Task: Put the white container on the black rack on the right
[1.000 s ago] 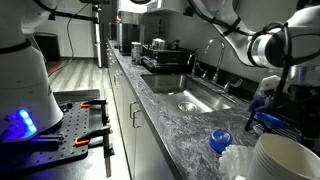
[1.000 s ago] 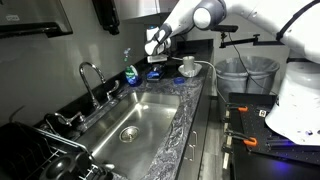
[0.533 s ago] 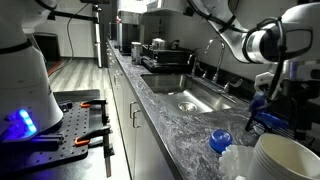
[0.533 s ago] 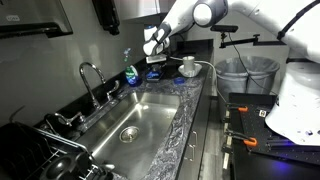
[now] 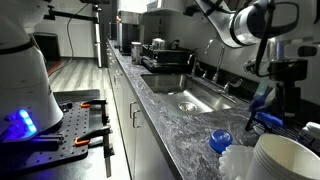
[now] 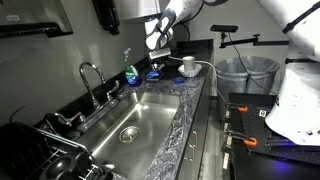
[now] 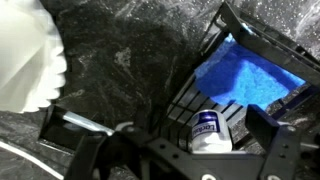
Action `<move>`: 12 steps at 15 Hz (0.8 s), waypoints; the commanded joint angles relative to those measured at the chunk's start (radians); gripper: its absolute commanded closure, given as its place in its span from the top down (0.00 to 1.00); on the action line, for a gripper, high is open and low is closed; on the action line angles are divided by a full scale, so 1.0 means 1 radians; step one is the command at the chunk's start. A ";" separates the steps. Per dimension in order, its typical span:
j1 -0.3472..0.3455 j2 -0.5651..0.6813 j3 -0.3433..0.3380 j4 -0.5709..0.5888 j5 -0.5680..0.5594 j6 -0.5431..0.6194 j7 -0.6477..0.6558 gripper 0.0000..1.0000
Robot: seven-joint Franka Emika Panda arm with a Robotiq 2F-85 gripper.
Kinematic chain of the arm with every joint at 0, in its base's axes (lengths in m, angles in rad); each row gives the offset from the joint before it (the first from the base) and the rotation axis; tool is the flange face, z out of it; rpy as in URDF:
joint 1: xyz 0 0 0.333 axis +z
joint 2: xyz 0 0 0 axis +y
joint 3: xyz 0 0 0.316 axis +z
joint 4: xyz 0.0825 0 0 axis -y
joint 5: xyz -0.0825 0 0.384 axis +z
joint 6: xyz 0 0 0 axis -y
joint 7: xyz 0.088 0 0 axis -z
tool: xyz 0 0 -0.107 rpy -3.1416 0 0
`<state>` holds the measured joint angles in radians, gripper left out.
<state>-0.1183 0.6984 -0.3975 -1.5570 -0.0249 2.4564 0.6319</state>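
Observation:
In the wrist view the white container [image 7: 207, 130], a small round tub with a blue label, stands on the thin bars of the black rack [image 7: 232, 40], next to a blue cloth [image 7: 258, 72]. My gripper [image 7: 182, 150] hangs above it with the fingers spread wide, well apart from the tub's sides. In both exterior views the gripper [image 6: 156, 42] [image 5: 282, 100] hovers over the rack [image 6: 160, 73] at the end of the counter. I cannot make out the container in the second exterior view.
A stack of white bowls [image 5: 286, 156] [image 6: 188, 66] and crumpled white paper [image 5: 236, 160] sit beside the rack. The steel sink [image 6: 135, 120] with its faucet [image 6: 90, 75] is mid-counter. A dish-soap bottle [image 6: 130, 72] stands by the wall. A dark rack with pots [image 5: 160, 55] is at the far end.
The arm has risen and the gripper has lifted up away from the rack. The sink and bowls have not moved.

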 commanded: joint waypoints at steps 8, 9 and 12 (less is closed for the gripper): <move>0.068 -0.383 0.000 -0.458 -0.159 0.073 -0.004 1.00; 0.065 -0.405 0.011 -0.484 -0.168 0.077 -0.019 1.00; 0.049 -0.461 0.048 -0.544 -0.168 0.055 -0.070 1.00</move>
<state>-0.0568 0.3294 -0.3827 -2.0024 -0.1814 2.5067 0.6160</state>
